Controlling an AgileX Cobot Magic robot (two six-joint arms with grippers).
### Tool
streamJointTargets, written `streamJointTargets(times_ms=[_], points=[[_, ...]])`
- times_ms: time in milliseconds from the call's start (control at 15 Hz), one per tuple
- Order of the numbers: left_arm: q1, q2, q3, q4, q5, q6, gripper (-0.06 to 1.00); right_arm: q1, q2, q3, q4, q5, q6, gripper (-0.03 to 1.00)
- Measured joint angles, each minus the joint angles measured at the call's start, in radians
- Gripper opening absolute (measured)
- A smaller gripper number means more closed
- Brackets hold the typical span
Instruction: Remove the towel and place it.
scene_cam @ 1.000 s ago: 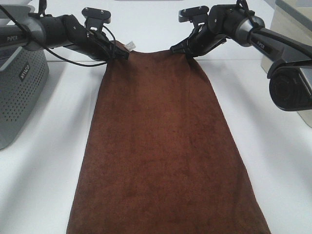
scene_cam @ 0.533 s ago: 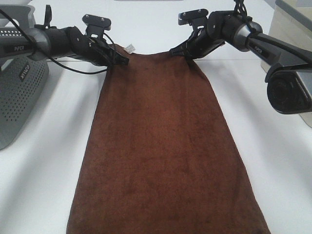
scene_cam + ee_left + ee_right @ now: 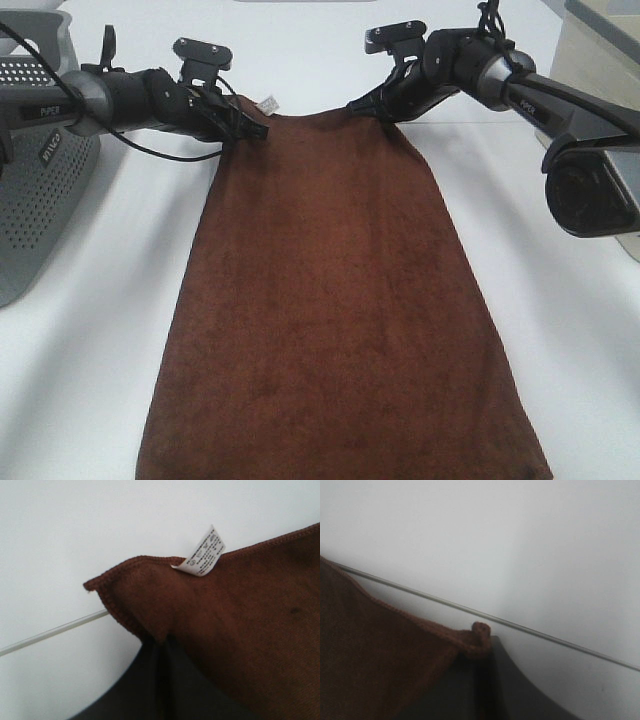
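Note:
The dark brown towel [image 3: 335, 300] lies spread lengthwise down the white table, its near end running off the frame's bottom. Its far edge is lifted at both corners. My left gripper [image 3: 252, 124] is shut on the far left corner, beside the small white tag [image 3: 268, 102]. The left wrist view shows that corner of the towel [image 3: 240, 630] pinched between the dark fingers, with the tag [image 3: 202, 552] standing up. My right gripper [image 3: 362, 103] is shut on the far right corner. In the right wrist view the towel [image 3: 375, 655] bunches at the fingertips.
A grey perforated basket [image 3: 40, 170] stands at the left edge of the table. A beige box [image 3: 590, 60] sits at the far right. A thin seam line crosses the table [image 3: 560, 300] behind the towel's far edge.
The left gripper has carried the towel's far left corner slightly lower. The left arm is bent much as before. The towel's near end has stayed in place.

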Motion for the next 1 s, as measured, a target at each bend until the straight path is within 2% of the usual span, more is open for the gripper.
streamJointTargets(times_ms=[133,200,267,400,467,533,667,1000], points=[[-0.002,0.0,0.0,0.0,-0.01,0.0,0.01,0.0,0.0,0.0,0.0,-0.007,0.0,0.05],[-0.002,0.0,0.0,0.0,-0.016,0.0,0.05,0.0,0.0,0.0,0.0,-0.011,0.0,0.1],[-0.002,0.0,0.0,-0.008,-0.02,0.0,0.19,-0.002,0.0,0.0,0.0,-0.026,0.0,0.25],[-0.002,0.0,0.0,-0.015,-0.021,0.0,0.37,-0.012,0.004,0.0,-0.002,-0.038,0.0,0.47],[-0.002,0.0,0.0,-0.015,-0.021,0.0,0.45,-0.025,0.011,0.0,-0.002,-0.043,0.0,0.56],[-0.002,0.0,0.0,-0.015,-0.026,0.0,0.5,-0.039,0.017,0.0,-0.004,-0.04,0.0,0.6],[-0.002,0.0,0.0,-0.016,-0.054,0.0,0.53,-0.062,0.021,0.0,-0.008,-0.06,0.0,0.63],[-0.002,0.0,0.0,-0.023,-0.076,-0.019,0.53,-0.069,0.021,0.0,-0.001,-0.116,0.0,0.64]])
